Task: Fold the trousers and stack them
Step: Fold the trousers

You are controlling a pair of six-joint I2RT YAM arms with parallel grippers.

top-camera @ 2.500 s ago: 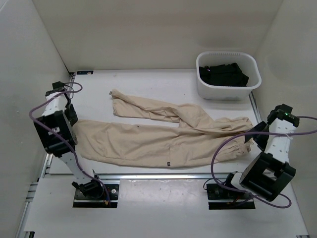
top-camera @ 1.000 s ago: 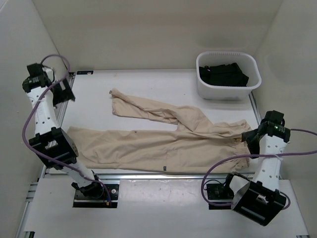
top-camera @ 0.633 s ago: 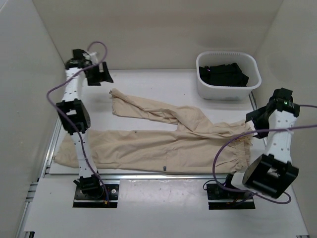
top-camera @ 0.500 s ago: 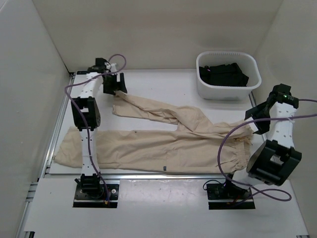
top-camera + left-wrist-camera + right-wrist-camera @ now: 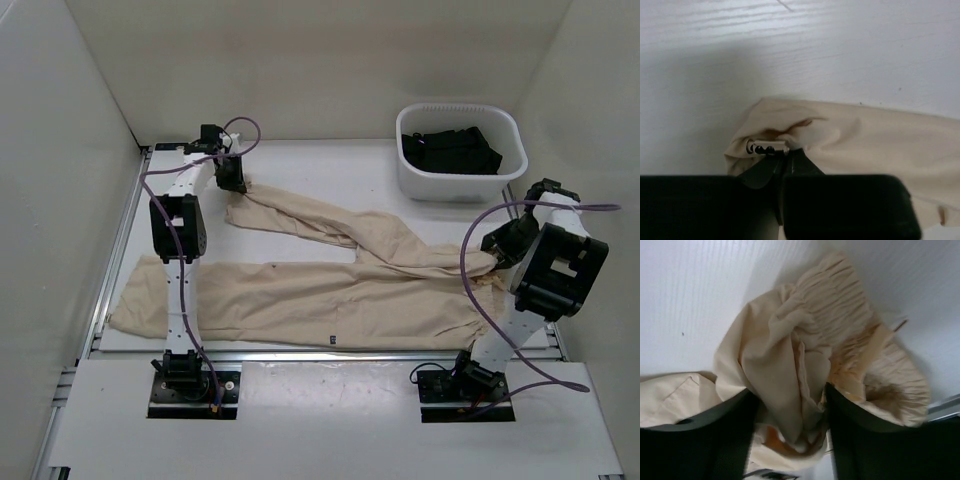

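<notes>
The beige trousers (image 5: 320, 290) lie spread on the white table (image 5: 330, 170), waistband to the right and both legs pointing left. My left gripper (image 5: 232, 178) is at the far leg's cuff. In the left wrist view that gripper (image 5: 783, 153) is shut, pinching the edge of the trousers (image 5: 865, 135). My right gripper (image 5: 497, 246) sits on the gathered waistband. In the right wrist view its fingers (image 5: 860, 430) stand wide apart, and a bunch of the trousers (image 5: 790, 365) fills the gap of the gripper (image 5: 792, 420). The near leg ends at the left table edge.
A white basket (image 5: 455, 188) stands at the back right with a black garment (image 5: 450, 150) inside. Enclosure walls close in on the left, back and right. A metal rail runs along the table's front edge.
My left arm swung from the left wall across to the far leg's cuff and closed on it. My right gripper came down from above onto the waistband.
</notes>
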